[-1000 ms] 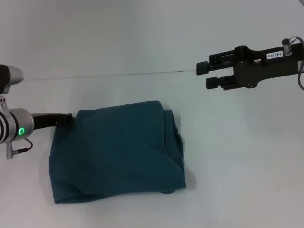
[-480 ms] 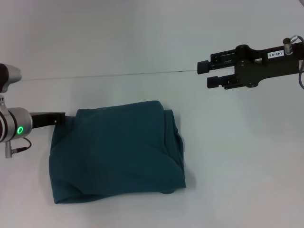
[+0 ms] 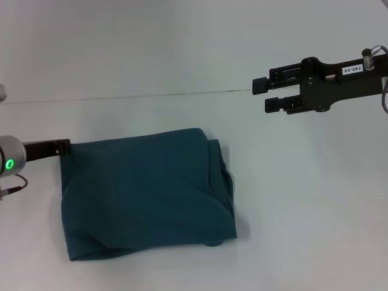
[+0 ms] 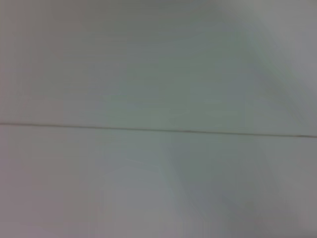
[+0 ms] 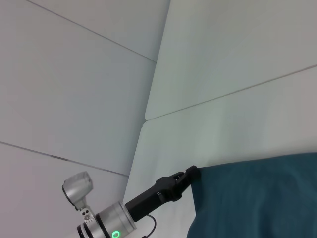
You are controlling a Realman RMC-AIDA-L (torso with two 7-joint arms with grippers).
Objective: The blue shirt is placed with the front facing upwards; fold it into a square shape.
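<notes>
Left gripper (image 3: 59, 145) low at the left edge of the head view, slim dark fingers pressed together on the far left corner of the blue shirt (image 3: 145, 194), that corner drawn out to a point at the fingertips. Same pinch seen from the right wrist view: left gripper (image 5: 190, 173) meeting the tip of the teal cloth (image 5: 257, 198). Right gripper (image 3: 264, 95) raised at the far right, well apart from the shirt, two fingers parted with a clear gap between them, nothing held. Count: two grippers, one shirt. Shirt folded into one roughly rectangular bundle, lying flat on the white desk (image 3: 303, 212) left of centre, plain teal face upward, several layers showing as soft ridges along its right edge, small lump of cloth peeking out at the near right corner. One green ring light (image 3: 10, 163) glowing on the silver wrist behind the left gripper, also visible from the right wrist view (image 5: 115, 234). One white label (image 3: 350, 70) on top of the right gripper's black body, small dark digits upside down, perhaps "140-06", not read with certainty. One thin dark seam line (image 3: 151, 95) crossing the desk beyond the shirt. Left wrist view: only pale surface and one thin dark line (image 4: 158, 130).
</notes>
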